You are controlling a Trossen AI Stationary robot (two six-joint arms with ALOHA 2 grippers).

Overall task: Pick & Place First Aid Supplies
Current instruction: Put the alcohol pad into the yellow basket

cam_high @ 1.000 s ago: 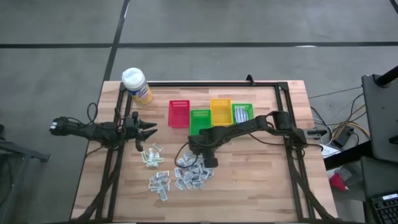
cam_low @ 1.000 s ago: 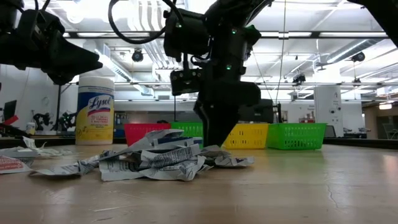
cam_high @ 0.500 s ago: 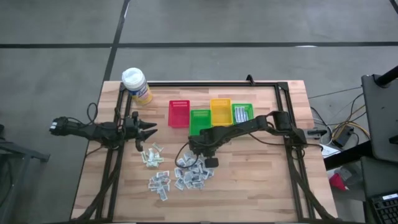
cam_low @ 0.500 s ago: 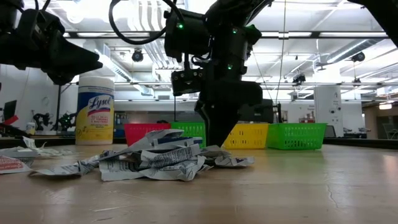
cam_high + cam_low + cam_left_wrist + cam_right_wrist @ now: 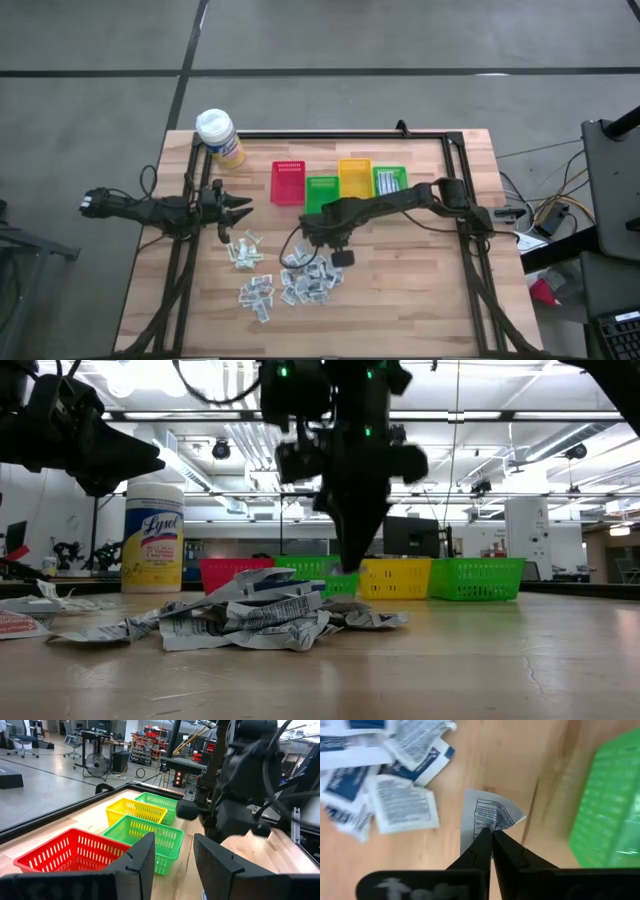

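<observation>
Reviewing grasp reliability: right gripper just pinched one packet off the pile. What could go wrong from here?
1. The right gripper holds the packet only by one edge; it may slip or twist in transit.
2. The packet hangs loose beside the green bin and may catch its wall.

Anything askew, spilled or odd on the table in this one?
Nothing looks wrong. The packets lie in loose heaps on the table, as expected for sorting. The bins stand upright in a row. The right gripper is shut on one packet, lifted off the wood; the left gripper waits open nearby.
</observation>
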